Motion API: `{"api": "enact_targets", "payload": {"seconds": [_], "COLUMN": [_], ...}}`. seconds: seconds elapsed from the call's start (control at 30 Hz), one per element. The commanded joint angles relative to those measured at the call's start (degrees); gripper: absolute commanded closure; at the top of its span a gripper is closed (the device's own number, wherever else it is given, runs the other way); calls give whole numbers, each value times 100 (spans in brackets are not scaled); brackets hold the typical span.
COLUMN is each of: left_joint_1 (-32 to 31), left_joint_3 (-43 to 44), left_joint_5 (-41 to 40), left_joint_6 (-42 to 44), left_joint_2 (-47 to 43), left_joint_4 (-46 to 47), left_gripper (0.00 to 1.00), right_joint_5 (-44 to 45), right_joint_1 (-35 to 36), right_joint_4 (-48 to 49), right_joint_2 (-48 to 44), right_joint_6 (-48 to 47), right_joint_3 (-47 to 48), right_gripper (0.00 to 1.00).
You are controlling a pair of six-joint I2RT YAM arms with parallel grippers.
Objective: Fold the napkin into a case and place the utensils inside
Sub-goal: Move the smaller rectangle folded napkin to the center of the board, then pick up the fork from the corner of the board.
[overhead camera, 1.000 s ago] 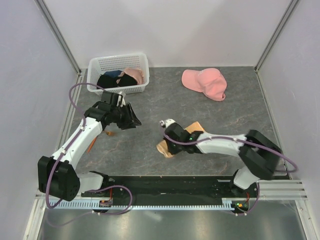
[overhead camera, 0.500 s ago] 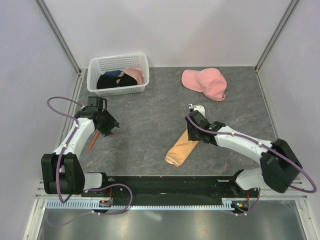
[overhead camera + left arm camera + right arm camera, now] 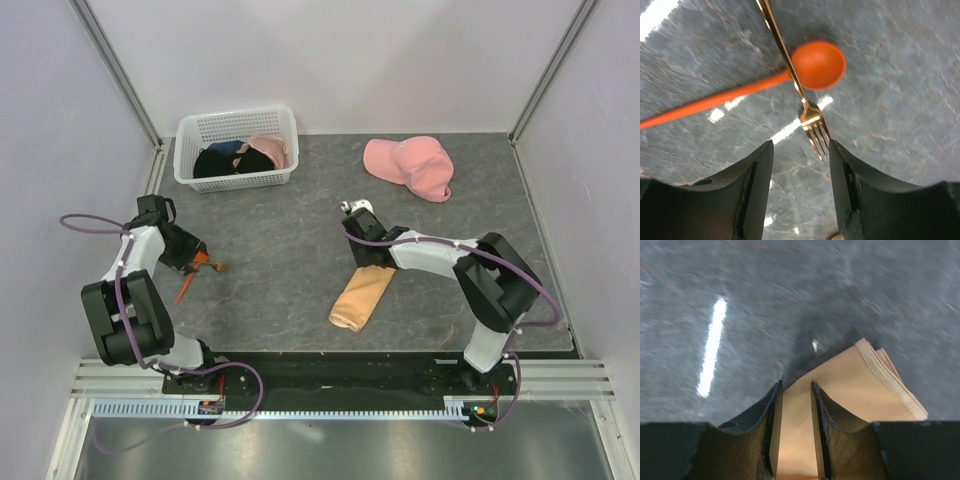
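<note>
Top external view: a grey stone-look counter [image 3: 300, 215] walled in white, with two arms mounted at its near edge.
Right arm [image 3: 430, 252]: reaches left across the middle of the counter and ends at the far end of the napkin.
Left arm [image 3: 140, 262]: folded back to the left edge of the counter, with its wrist turned toward the utensils.
Basket [image 3: 236, 181]: white and slotted, in the far left corner, holding dark and pink clothes.
Cap [image 3: 410, 166]: pink, far right, well apart from everything else.
Napkin [image 3: 362, 297]: peach-tan, folded into a long narrow strip and lying flat near the middle of the counter. It slants from near-left to far-right, and layered hems show at its far end.
Right jaws: a narrow gap stands between them, right over the napkin's far corner. Flat cloth shows through the gap and they look released rather than clenched on it.
Spoon [image 3: 817, 65]: orange, on the counter at the left. Its round bowl is just beyond the left jaws and its handle runs off to one side.
Fork [image 3: 812, 121]: golden-brown, laid across the spoon's neck beside the bowl. Its tines point into the space between the left jaws.
Left jaws: spread wide and grasping nothing, with one finger on each side of the tines and neither touching them.
</note>
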Motion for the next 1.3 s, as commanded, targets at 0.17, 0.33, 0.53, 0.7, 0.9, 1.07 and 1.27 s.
{"api": "enact_targets", "payload": {"seconds": [0.17, 0.33, 0.53, 0.7, 0.9, 1.07, 1.27], "left_joint_1": [651, 1116, 1108, 898, 389, 177, 150], "left_joint_3": [418, 724, 1217, 1516, 1911, 2088, 2070], "left_joint_5": [-588, -643, -774, -1152, -1740, -2120, -2277], "left_joint_6": [-126, -407, -785, -1128, -1559, -2059, -2096], "left_joint_2": [633, 1108, 1547, 1864, 2303, 2611, 2927], "left_joint_4": [206, 268, 224, -57, -522, -1014, -1112], "left_gripper": [45, 49, 52, 54, 56, 55, 66], "right_joint_5": [-1615, -1580, -1712, -1615, -1633, -1361, -1212], "right_joint_1": [56, 82, 74, 74, 74, 73, 65], "right_joint_4": [782, 553, 676, 764, 738, 668, 518], "right_joint_2": [858, 209, -592, -874, -944, -1137, -1357], "right_joint_6": [-606, -273, -202, -298, -307, -316, -299], "right_joint_3": [1350, 1423, 843, 517, 438, 341, 236], "right_gripper": [64, 57, 49, 36, 35, 34, 34]}}
